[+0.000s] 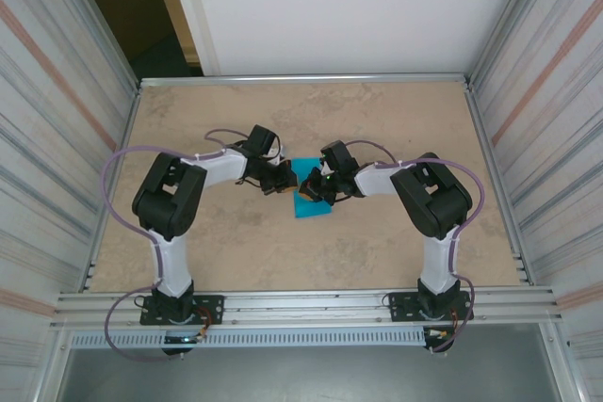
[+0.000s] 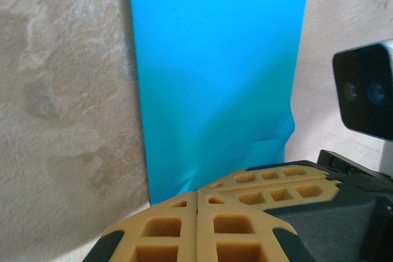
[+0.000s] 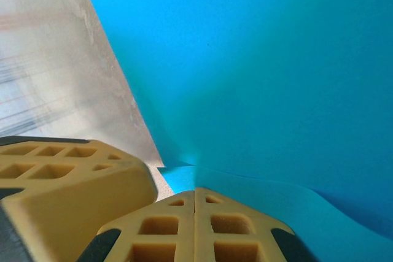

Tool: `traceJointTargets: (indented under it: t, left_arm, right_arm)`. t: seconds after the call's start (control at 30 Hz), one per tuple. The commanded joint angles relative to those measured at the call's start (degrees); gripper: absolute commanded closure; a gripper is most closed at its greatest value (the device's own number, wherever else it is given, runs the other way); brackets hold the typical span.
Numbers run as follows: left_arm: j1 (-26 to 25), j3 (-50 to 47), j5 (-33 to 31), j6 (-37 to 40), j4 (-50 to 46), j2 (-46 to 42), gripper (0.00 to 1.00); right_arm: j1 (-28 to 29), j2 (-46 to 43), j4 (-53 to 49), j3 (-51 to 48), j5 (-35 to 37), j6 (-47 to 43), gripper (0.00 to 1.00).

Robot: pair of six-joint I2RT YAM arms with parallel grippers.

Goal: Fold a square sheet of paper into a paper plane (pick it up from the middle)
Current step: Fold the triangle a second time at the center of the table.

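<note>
We see the square sheet of paper (image 1: 306,206), creased to a narrower turquoise oblong, lying at the middle of the table (image 1: 396,110) with both sets of jaws meeting at one edge of it. The left jaws are clenched, tips on that edge. The right jaws, also clenched, touch a slightly lifted edge; we cannot tell whether paper is nipped between them.

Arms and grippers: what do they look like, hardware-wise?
Left arm and right arm: white links, bulky black joint housings, black bases, looping lilac cables. Left gripper and right gripper: black bodies, tan-yellow fingers with square-pocket lattice faces.
</note>
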Motion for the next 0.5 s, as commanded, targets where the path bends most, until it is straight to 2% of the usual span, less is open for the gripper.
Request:
traceJointTargets:
  t: [0.0,0.2,0.47]
  left_arm:
    - [-0.18,1.86,0.36,0.82,-2.1,1.75,0.98]
    - [-0.27,2.56,-2.28,2.26,-5.47,2.81,0.98]
    - [-0.2,2.18,-4.68,5.73,-8.32,4.43,1.0]
  right_arm:
    - [0.29,2.43,-3.99,-1.77,1.32,-0.38,1.0]
    - [0.33,1.4,-2.99,-1.44,0.44,-0.25,1.0]
    - [-1.91,-5.67,0.48,-3.16,-1.31,-4.11,1.0]
